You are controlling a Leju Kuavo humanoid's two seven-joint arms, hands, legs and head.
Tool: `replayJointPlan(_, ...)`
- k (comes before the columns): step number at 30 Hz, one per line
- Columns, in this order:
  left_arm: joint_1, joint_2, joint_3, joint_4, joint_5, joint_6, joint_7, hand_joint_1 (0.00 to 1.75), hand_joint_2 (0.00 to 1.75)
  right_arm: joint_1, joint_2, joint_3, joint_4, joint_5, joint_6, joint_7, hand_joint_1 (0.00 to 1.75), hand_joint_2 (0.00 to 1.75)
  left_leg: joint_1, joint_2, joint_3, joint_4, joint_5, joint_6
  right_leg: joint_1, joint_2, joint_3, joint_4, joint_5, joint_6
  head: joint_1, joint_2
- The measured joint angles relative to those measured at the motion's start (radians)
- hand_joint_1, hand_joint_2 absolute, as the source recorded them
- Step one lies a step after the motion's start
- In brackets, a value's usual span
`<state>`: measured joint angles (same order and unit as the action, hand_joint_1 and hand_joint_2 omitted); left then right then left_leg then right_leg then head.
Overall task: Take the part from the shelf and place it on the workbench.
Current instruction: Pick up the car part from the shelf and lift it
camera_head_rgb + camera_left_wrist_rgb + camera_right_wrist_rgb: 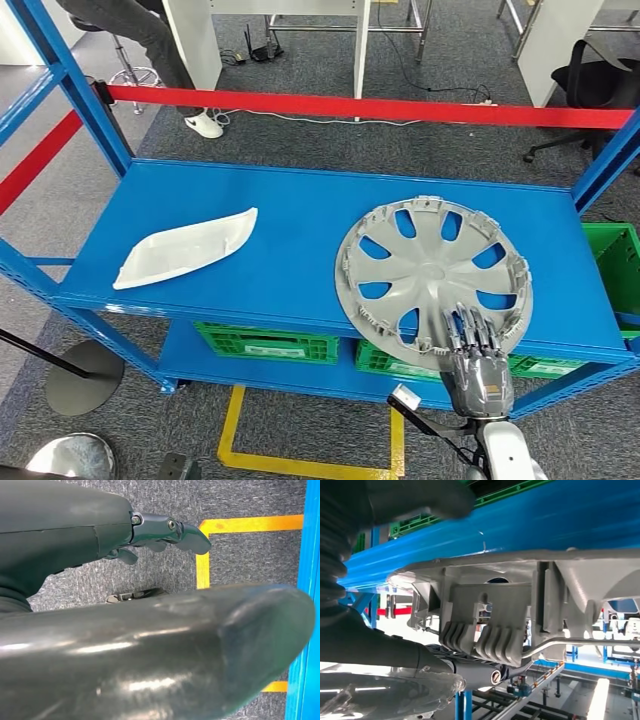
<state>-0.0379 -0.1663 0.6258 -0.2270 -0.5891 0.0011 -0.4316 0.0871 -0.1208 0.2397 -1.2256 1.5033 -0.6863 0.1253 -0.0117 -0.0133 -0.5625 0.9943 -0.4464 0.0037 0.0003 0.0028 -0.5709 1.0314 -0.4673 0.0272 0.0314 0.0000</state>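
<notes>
Right hand [474, 352] on ribbed grey hubcap [432, 281].

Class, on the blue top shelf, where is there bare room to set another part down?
Bare blue shelf lies between the white trim piece and the wheel cover, and along the back edge. The right end is crowded: the wheel cover fills it, with the right robot hand at its near rim.

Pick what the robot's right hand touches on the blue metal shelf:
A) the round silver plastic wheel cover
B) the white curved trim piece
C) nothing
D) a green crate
A: the right hand has its fingers on the near rim of the round silver plastic wheel cover.
</notes>
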Motion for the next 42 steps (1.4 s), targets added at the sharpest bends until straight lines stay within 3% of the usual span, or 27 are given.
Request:
replayJointPlan(13, 0.001, 0.0, 0.012, 0.0, -0.002, -0.001, 0.0, 0.0, 0.0, 0.006, 0.018, -0.007, -0.009, 0.039, 0.0, -0.006, 1.75, 1.75, 0.0, 0.0, 0.0, 0.0, 0.0, 0.0, 0.0, 0.0, 0.0, 0.0, 0.0, 0.0, 0.0, 0.0)
replayJointPlan(21, 0.002, 0.001, 0.031, 0.0, -0.011, -0.001, -0.005, 0.0, 0.0, 0.041, 0.019, 0.033, -0.07, 0.067, 0.0, 0.079, 1.75, 1.75, 0.0, 0.0, 0.0, 0.0, 0.0, 0.0, 0.0, 0.0, 0.0, 0.0, 0.0, 0.0, 0.0, 0.0)
replayJointPlan(26, 0.004, 0.0, 0.043, 0.0, -0.013, 0.005, -0.014, 0.0, 0.0, 0.053, -0.033, 0.089, -0.159, 0.067, 0.0, 0.176, 1.75, 1.75, -0.001, 0.0, -0.002, 0.0, 0.0, 0.0, -0.001, 0.0, -0.001, 0.0, 0.0, 0.0, 0.0, 0.0)
replayJointPlan(30, 0.004, -0.001, 0.052, 0.0, -0.016, 0.009, -0.017, 0.0, 0.0, 0.054, -0.092, 0.104, -0.267, 0.067, 0.0, 0.142, 1.75, 1.75, -0.001, 0.0, -0.002, 0.0, 0.0, 0.0, -0.001, 0.0, -0.001, 0.0, 0.0, 0.0, 0.0, 0.0)
replayJointPlan(34, 0.005, -0.003, 0.058, 0.0, -0.021, 0.009, -0.019, 0.0, 1.75, 0.073, -0.099, 0.066, -0.37, 0.067, 0.0, -0.023, 1.75, 1.75, -0.001, 0.0, -0.002, 0.0, 0.0, 0.0, -0.001, -0.001, -0.002, 0.0, 0.0, 0.0, 0.0, 0.0)
replayJointPlan(38, 0.007, -0.004, 0.059, 0.0, -0.029, 0.002, -0.035, 0.0, 1.75, 0.131, -0.025, -0.037, -0.469, 0.068, 0.0, -0.33, 1.75, 1.75, -0.001, 0.0, -0.002, 0.0, 0.0, 0.0, -0.001, -0.001, -0.002, 0.0, 0.0, 0.0, 0.0, 0.0)
replayJointPlan(42, 0.007, -0.003, 0.063, 0.0, -0.03, -0.006, -0.049, 0.0, 1.75, 0.175, 0.078, -0.128, -0.543, 0.07, 0.0, -0.523, 1.75, 1.75, 0.0, -0.001, -0.002, -0.001, 0.0, 0.0, 0.0, -0.002, -0.002, 0.0, -0.001, -0.001, 0.0, 0.0)
